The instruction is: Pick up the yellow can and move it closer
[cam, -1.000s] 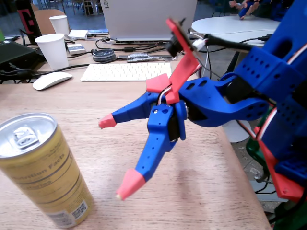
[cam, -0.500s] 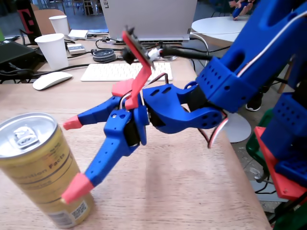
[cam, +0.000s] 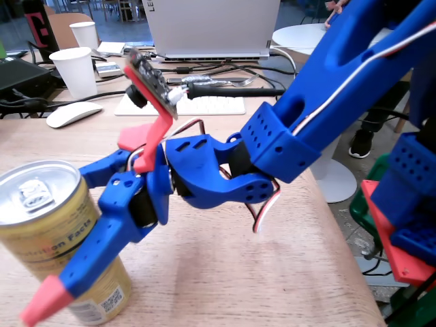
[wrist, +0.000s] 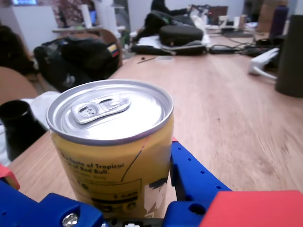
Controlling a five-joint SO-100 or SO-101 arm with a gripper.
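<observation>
The yellow can (cam: 51,235) stands upright at the near left of the wooden table (cam: 259,272), silver pull-tab top facing up. My blue gripper (cam: 58,242) is open and straddles it. One red-tipped finger (cam: 88,262) crosses the can's front, and the other finger (cam: 102,170) runs behind it with its tip hidden. In the wrist view the can (wrist: 116,156) fills the middle, sitting between the blue fingers (wrist: 191,172) of the gripper (wrist: 90,161). The right finger lies close against the can's side.
Two white paper cups (cam: 75,71) (cam: 85,34), a white mouse (cam: 71,114), a keyboard (cam: 180,102) and a laptop (cam: 211,27) sit at the back of the table. The table's edge runs down the right side. A dark cylinder (wrist: 289,56) stands far right in the wrist view.
The arm has swung left toward the can. The open fingers, clear of it a second ago, now sit on either side of it. The can has not moved.
</observation>
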